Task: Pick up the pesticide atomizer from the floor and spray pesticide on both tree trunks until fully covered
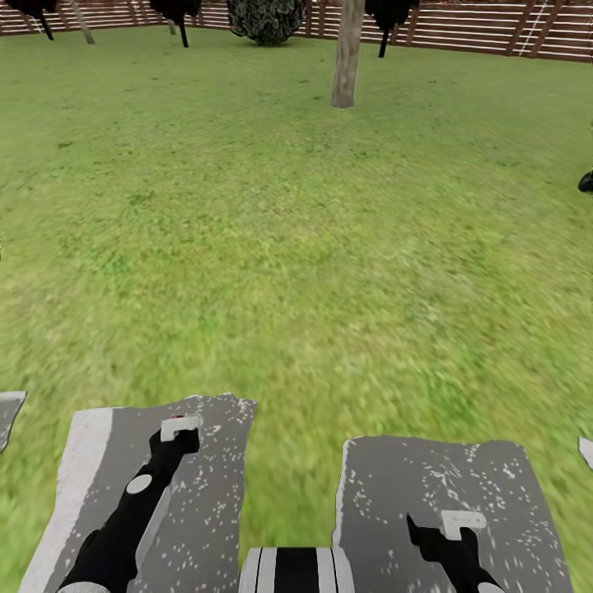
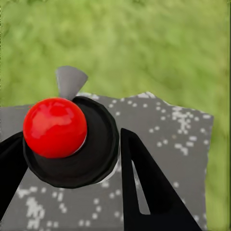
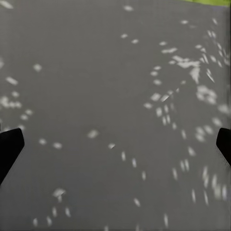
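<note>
One thick beige-grey tree trunk (image 1: 347,58) stands far ahead on the lawn, slightly right of centre, its crown cut off by the frame. A second pale trunk (image 1: 81,22) shows at the far back left by the fence. A small black thing (image 1: 586,181) lies on the grass at the right edge, cut off; I cannot tell what it is. My left gripper (image 1: 179,428) (image 2: 67,137) and right gripper (image 1: 461,520) (image 3: 115,144) hang low over grey speckled slabs, the left holding the pesticide atomizer, the right open and holding nothing.
Two grey speckled slabs (image 1: 222,494) (image 1: 494,478) lie in the grass just ahead of me. A red knob on a black disc (image 2: 55,126) sits between the left fingers. Thin black trees (image 1: 179,16), a dark bush (image 1: 265,21) and a brown slat fence (image 1: 478,29) line the back.
</note>
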{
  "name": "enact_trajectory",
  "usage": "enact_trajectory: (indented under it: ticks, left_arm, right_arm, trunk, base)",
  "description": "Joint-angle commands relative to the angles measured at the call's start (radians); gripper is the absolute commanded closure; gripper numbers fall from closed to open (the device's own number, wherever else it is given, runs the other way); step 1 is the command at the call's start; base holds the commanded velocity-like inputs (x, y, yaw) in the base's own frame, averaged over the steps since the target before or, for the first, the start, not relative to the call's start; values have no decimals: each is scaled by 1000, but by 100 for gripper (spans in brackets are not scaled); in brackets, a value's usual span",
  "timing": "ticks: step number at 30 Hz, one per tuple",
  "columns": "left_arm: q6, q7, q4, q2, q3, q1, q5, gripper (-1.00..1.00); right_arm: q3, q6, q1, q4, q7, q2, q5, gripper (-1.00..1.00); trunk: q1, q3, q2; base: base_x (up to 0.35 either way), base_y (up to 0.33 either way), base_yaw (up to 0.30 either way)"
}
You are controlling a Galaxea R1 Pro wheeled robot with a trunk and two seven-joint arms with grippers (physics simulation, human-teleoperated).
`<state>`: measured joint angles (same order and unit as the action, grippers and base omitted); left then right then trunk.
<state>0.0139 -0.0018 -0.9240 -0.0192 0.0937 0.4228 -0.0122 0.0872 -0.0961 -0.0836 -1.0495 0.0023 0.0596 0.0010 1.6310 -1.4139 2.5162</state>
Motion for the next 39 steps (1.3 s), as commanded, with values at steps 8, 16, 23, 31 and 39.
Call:
enact_trajectory:
  ticks: [8, 16, 23, 31, 39]
  left_arm:
    - [-15, 0, -73, -1, 0, -1, 0, 100]
    - [-73, 0, -202, 3, -7, -2, -1, 100]
    - [-137, 0, -249, 2, -9, -9, 1, 100]
    - [-146, -1, -268, -11, -11, -13, 0, 100]
    - [-259, -47, -272, -10, -11, -13, 0, 100]
  right_arm:
    - [-1, 1, 0, 0, -1, -2, 4, -100]
    - [2, -1, 0, -1, 0, 0, -1, -100]
    - [2, -4, 0, -1, -1, 0, 0, -100]
    - [8, -11, 1, -13, -1, 0, 0, -100]
    - [46, -11, 0, -62, -1, -1, -1, -100]
  trunk:
    - [-4, 31, -2]
    - [-7, 62, -4]
    - [-10, 89, -5]
    - [-14, 120, -7]
    - [-18, 151, -9]
  base:
    - [0, 0, 0]
    - [0, 0, 0]
    - [0, 0, 0]
    - [0, 0, 0]
    - [0, 0, 0]
